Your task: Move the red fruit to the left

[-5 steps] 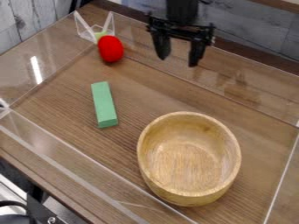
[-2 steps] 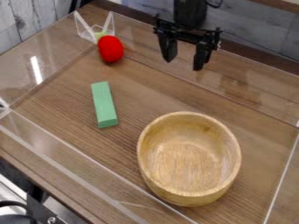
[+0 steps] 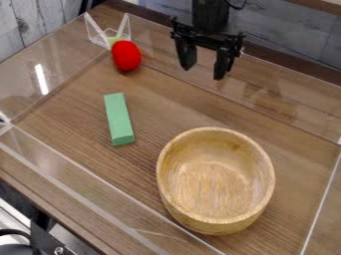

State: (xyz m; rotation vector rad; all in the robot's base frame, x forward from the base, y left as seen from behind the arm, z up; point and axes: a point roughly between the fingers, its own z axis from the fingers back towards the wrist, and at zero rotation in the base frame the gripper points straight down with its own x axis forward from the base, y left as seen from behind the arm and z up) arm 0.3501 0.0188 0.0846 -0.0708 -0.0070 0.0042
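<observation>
Red and round, with a small green top: the fruit (image 3: 127,56) sat on the wooden table (image 3: 80,139) near the far left corner, just in front of the clear plastic corner of the walls. Lay untouched, with nothing gripping it. Well to its right, near the far edge, hung the black gripper (image 3: 204,58), pointing straight down, prongs spread apart and grasping nothing, tips just above the wood. Apart from the fruit, with bare tabletop between them. Closer to the camera and to the left of centre lay a green block (image 3: 119,118), long and narrow, flat on the wood, its long side running roughly away from the viewer. At the near right stood a wooden bowl (image 3: 216,178), wide and shallow, upright, showing only its grained inside. Far larger than the fruit and well apart from it. Around the whole work area ran clear plastic walls (image 3: 40,80), catching glare along the left side. Beyond the far wall, grey planks (image 3: 40,15) on the left.
</observation>
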